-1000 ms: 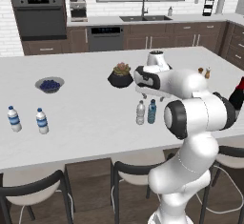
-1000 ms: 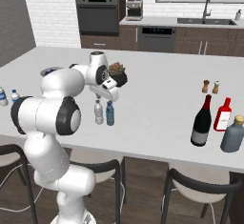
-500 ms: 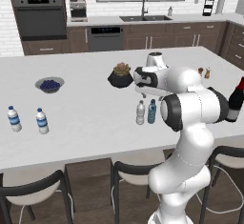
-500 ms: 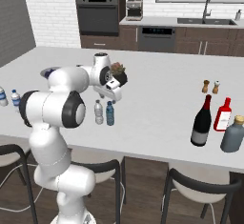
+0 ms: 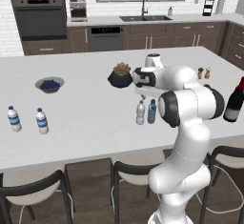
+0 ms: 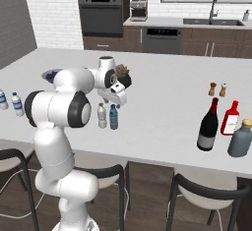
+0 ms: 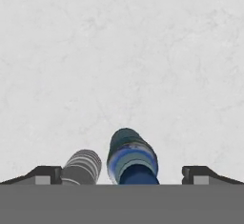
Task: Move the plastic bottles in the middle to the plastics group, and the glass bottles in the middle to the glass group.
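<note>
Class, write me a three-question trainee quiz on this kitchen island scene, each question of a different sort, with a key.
1. True or false: the tool stands open above two small bottles.
2. Which of those two stands nearer the dark wine bottle: A the clear grey bottle, B the teal bottle?
3. Fill in: the two blue-labelled water bottles stand on the white ____.

Key: 1 true; 2 B; 3 counter.

You've got two slim bottles [image 5: 146, 112] mid-tabletop [image 5: 86, 108], water bottles [image 5: 27, 119] far left, wine bottle [image 6: 208, 125] far right.
</note>
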Robot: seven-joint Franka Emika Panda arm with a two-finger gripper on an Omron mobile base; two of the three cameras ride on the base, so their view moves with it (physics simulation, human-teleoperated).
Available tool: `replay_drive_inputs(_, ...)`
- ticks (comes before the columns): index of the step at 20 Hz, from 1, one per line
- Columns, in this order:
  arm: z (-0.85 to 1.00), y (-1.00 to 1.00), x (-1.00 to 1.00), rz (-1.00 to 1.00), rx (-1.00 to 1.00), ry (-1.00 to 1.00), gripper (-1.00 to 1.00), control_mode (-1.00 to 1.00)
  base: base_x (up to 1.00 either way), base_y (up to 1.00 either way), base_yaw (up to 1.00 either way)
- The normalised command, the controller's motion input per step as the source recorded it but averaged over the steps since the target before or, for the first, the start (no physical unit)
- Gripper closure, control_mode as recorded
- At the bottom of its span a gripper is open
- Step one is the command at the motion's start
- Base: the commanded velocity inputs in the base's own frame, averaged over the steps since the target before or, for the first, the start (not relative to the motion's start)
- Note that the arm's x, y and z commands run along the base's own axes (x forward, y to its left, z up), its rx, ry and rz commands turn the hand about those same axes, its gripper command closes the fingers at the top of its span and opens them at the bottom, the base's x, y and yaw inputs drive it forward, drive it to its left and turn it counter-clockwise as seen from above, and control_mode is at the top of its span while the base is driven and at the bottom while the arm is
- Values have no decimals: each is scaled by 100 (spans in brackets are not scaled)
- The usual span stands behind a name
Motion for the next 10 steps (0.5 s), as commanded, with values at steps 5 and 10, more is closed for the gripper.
replay_drive_inputs(5,-14,0,-4,-2,0,2,-100,-100,0,0,0)
replay_drive_inputs(10,-2,-11,0,-3,0,0,-100,-100,0,0,0)
